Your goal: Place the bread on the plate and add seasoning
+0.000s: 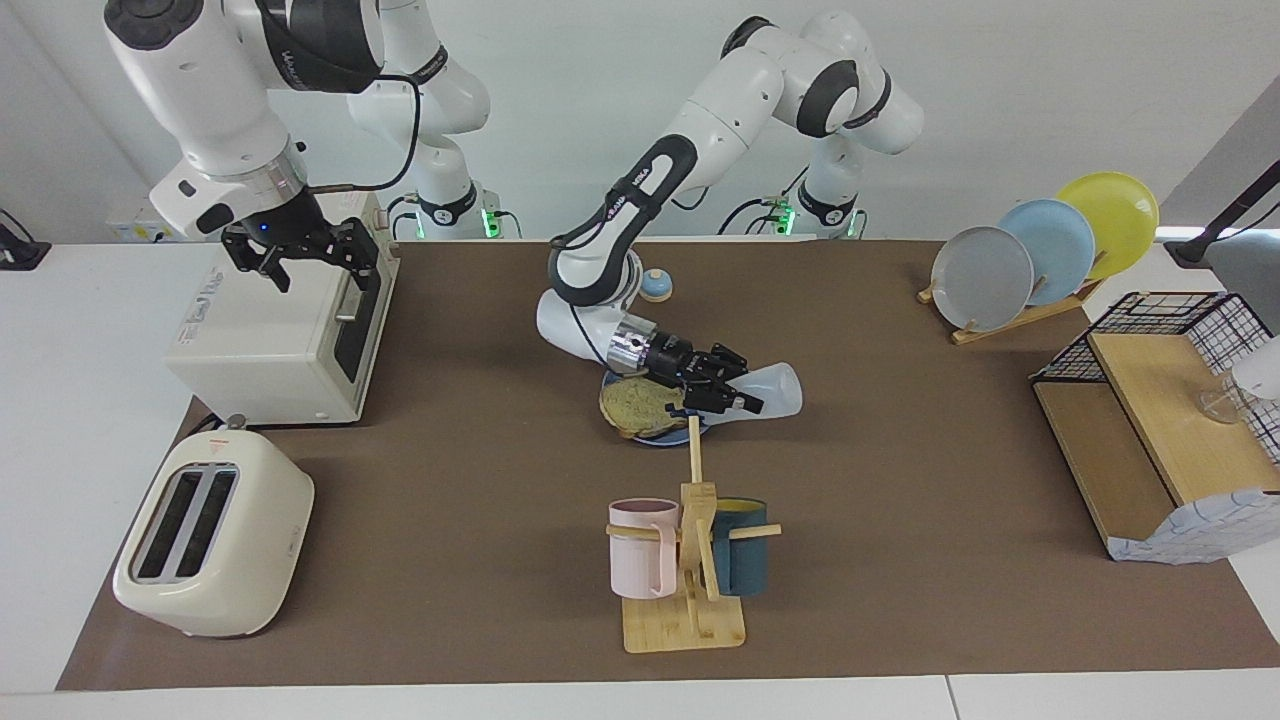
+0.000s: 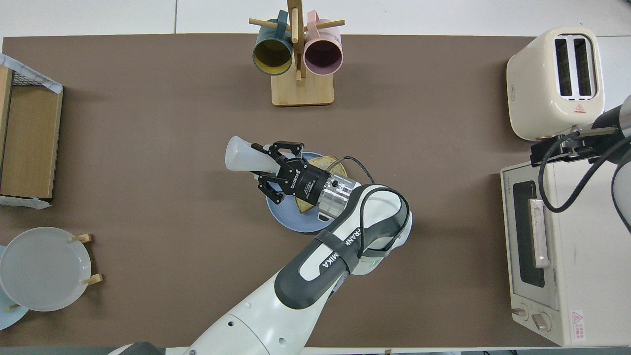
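Currently the left gripper [image 1: 722,392], at centre frame, is clamping its fingers on the small translucent whitish plastic seasoning bottle [image 1: 768,390], holding it sideways just past the square speckled bread slice [image 1: 642,404] lying on the round medium-blue plate [image 2: 288,223]. The bottle's long axis is lying nearly level, base pointing away from the bread; dosing well likely means tilting the nozzle further down. The right gripper [image 1: 300,255] is waiting, fingers parted and empty, over the white oven [image 1: 275,345] at upper left.

plate [image 2: 291,222] half under left arm, bottle's nozzle [image 1: 722,408] hidden by fingers [image 1: 738,400]
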Available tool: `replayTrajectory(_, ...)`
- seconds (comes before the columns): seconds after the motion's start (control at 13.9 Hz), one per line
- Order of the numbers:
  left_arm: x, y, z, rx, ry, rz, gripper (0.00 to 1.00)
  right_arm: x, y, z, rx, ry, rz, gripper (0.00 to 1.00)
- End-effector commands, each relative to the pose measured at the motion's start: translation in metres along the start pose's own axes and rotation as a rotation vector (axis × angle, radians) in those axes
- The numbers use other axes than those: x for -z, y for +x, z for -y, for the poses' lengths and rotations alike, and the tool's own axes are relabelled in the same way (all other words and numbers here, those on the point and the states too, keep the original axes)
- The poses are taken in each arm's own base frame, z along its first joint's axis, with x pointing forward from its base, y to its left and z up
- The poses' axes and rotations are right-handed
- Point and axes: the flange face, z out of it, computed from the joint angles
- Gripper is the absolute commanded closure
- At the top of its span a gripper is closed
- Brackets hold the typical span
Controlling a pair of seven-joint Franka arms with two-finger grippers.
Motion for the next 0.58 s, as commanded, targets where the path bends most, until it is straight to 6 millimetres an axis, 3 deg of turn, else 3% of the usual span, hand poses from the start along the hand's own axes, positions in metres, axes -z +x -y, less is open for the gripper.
replayTrajectory(0.0,-0.034,-0.094,0.038,0.138,-0.151,-0.141,1.0,0.001,-0.008,-0.002,0.024,-0.003,0.007,0.0)
replayTrajectory(0.14,-0.075,-0.162,0.067,0.299,-0.358,-0.313,1.0,0.001,-0.008,-0.002,0.025,-0.003,0.007,0.0)
replayTrajectory(0.22,-0.105,-0.205,0.078,0.441,-0.509,-0.432,1.0,0.001,-0.008,-0.002,0.024,-0.003,0.007,0.0)
replayTrajectory(0.29,-0.133,-0.233,0.086,0.545,-0.608,-0.514,1.0,0.001,-0.008,-0.002,0.025,-0.003,0.01,0.0)
replayTrajectory(0.36,-0.166,-0.258,0.095,0.649,-0.698,-0.605,1.0,0.001,-0.008,-0.002,0.025,-0.003,0.012,0.0)
replayTrajectory(0.51,-0.218,-0.277,0.104,0.797,-0.875,-0.762,1.0,0.002,-0.008,0.0,0.026,-0.003,0.01,0.0)
